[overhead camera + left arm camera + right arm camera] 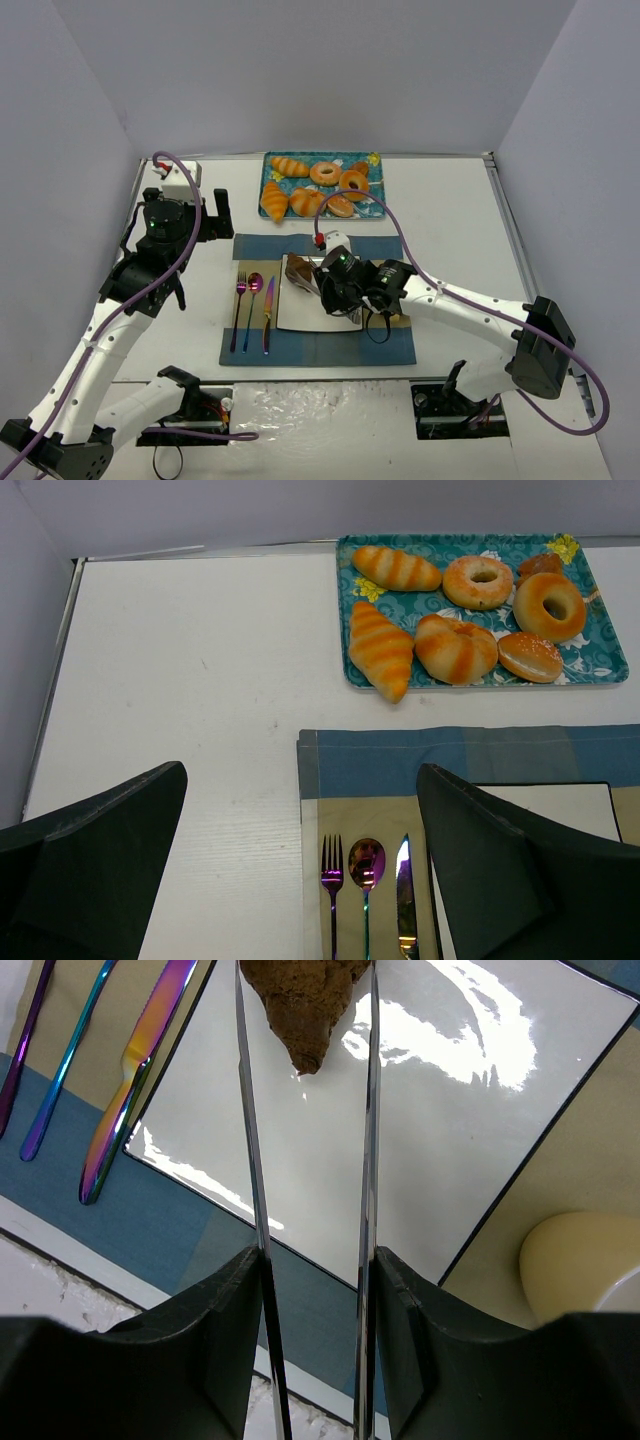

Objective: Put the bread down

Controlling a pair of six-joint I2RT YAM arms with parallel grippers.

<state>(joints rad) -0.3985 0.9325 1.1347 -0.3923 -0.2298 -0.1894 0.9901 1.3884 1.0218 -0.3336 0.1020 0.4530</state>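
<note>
What matters for the coming move is that the bread (305, 1005) sits straight ahead of the right end effector (312, 1270). It is pinched at the far end of the tongs (248, 1160) that this end effector is clamped on. The two thin metal blades run out from between its fingers and close on the pastry from either side. From the wrist, the bread lies toward the desk's (450, 200) left and far edges. As far as we can judge, its long axis runs roughly in line with the blades, the tapered end pointing back at us.

It hangs over the far-left corner of the white plate (430, 1140), which lies on the placemat (380, 345) around the desk's middle. We cannot tell whether the bread's tip already touches the glaze or is just above it.

The right arm is plainly the nearer one. The left end effector (303, 775) is spread wide, grasping nothing, and hovers well apart toward the left edge, beside the cutlery (366, 880).

The bread is small, dark chocolate-brown and rough-crusted, and narrows to a blunt point. It is much darker than the golden pastries on the tray (600, 665) at the far edge.
</note>
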